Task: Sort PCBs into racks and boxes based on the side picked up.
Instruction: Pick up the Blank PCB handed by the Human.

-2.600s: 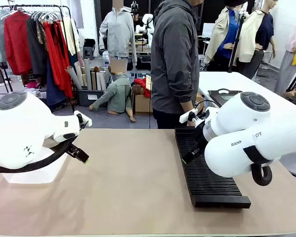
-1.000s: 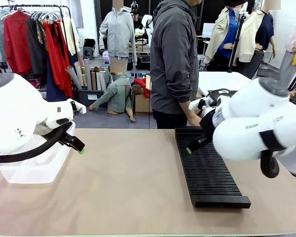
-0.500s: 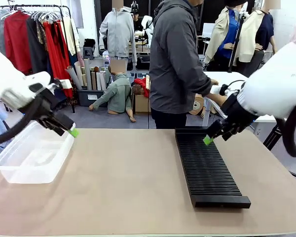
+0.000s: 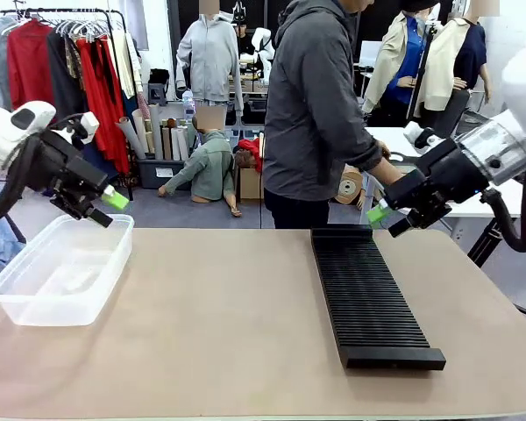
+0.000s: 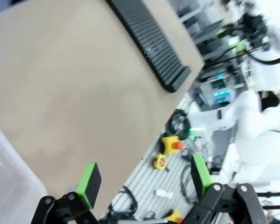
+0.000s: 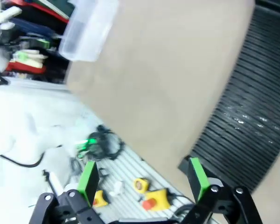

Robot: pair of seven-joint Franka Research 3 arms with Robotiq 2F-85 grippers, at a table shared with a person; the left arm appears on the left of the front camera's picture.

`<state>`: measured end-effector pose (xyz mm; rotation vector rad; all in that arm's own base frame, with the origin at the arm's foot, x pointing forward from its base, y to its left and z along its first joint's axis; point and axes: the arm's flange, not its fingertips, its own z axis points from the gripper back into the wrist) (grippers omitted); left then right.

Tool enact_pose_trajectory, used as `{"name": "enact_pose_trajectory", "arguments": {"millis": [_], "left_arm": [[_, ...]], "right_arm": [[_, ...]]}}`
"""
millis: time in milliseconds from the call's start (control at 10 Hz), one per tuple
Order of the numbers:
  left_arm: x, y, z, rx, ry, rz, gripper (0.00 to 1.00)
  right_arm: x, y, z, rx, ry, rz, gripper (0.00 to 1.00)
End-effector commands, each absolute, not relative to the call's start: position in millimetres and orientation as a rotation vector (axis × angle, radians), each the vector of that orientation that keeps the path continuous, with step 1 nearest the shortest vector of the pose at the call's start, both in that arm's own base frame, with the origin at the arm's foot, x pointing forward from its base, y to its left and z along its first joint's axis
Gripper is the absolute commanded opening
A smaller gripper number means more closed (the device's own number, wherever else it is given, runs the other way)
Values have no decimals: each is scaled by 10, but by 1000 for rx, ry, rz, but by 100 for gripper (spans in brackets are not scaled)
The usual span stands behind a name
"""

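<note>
The long black ribbed rack (image 4: 366, 294) lies on the right half of the table, its slots bare; it also runs across the left wrist view (image 5: 149, 42) and the right wrist view (image 6: 242, 126). The clear plastic tub (image 4: 60, 272) stands at the table's left edge, with its rim (image 5: 9, 163) in the left wrist view and its near end (image 6: 86, 28) in the right wrist view. No PCB is in view. My left gripper (image 4: 108, 208) hangs open above the tub's far corner, nothing between its fingers (image 5: 142, 182). My right gripper (image 4: 384, 218) is open and raised beyond the rack's far end (image 6: 142, 179).
A person in a grey jacket (image 4: 320, 114) stands at the table's far edge behind the rack, one hand (image 4: 387, 175) reaching toward a white table (image 4: 421, 145) behind. Tan tabletop (image 4: 228, 324) stretches between tub and rack. Clothes rails stand farther back.
Both arms have lifted and drawn back from the table, the left to the left, the right to the right, uncovering the tub. The person has turned and reached right.
</note>
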<state>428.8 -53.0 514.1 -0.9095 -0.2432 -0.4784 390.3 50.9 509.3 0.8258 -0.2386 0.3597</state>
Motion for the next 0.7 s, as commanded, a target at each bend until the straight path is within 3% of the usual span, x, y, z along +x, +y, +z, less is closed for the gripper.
{"name": "enact_pose_trajectory", "arguments": {"millis": [0, 600], "left_arm": [[4444, -314, 5138, -1050, -247, -383, 100], [4178, 695, 4586, -1310, -286, -60, 100]], "right_arm": [[4023, 290, 5082, 997, -213, 356, 100], [4079, -385, 4763, 1330, -246, 254, 100]]}}
